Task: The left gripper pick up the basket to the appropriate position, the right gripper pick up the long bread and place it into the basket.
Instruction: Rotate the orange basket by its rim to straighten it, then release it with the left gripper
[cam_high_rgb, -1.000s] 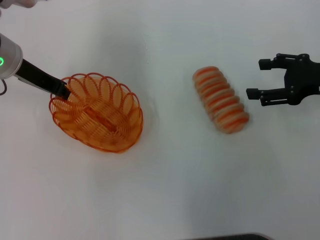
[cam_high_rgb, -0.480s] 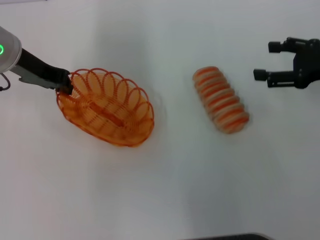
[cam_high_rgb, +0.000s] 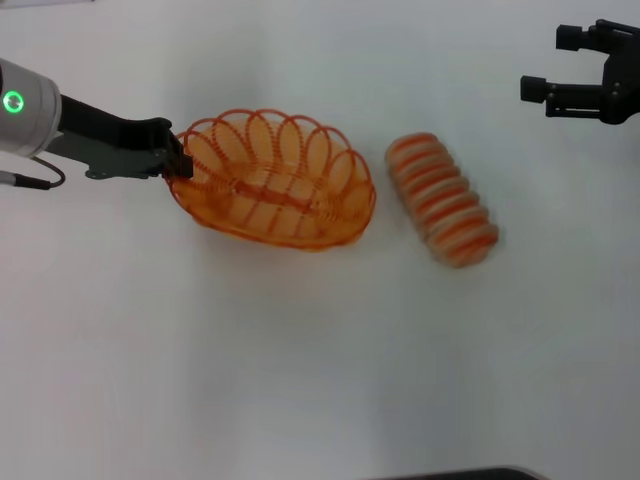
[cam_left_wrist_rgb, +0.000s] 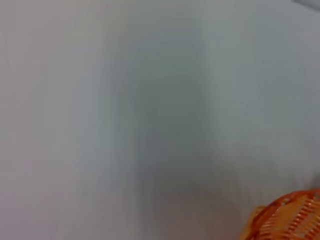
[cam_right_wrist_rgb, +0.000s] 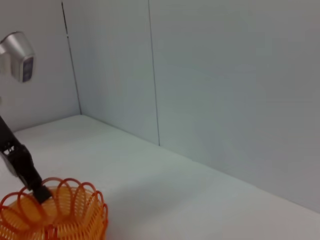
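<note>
The orange wire basket (cam_high_rgb: 275, 183) sits at the middle of the white table, its long side running left to right. My left gripper (cam_high_rgb: 178, 162), green light on its wrist, is shut on the basket's left rim. The basket also shows in the left wrist view (cam_left_wrist_rgb: 287, 219) and the right wrist view (cam_right_wrist_rgb: 55, 214), where the left gripper (cam_right_wrist_rgb: 39, 194) grips its rim. The long bread (cam_high_rgb: 442, 198), striped orange and cream, lies just right of the basket, apart from it. My right gripper (cam_high_rgb: 560, 68) is open and empty at the far right, above and behind the bread.
The white table (cam_high_rgb: 300, 360) stretches out in front of the basket and bread. A grey panelled wall (cam_right_wrist_rgb: 210, 75) stands behind the table in the right wrist view.
My left gripper has dragged the basket to the right and a little back, turning it so it lies close beside the bread. My right gripper has moved up and back, away from the bread.
</note>
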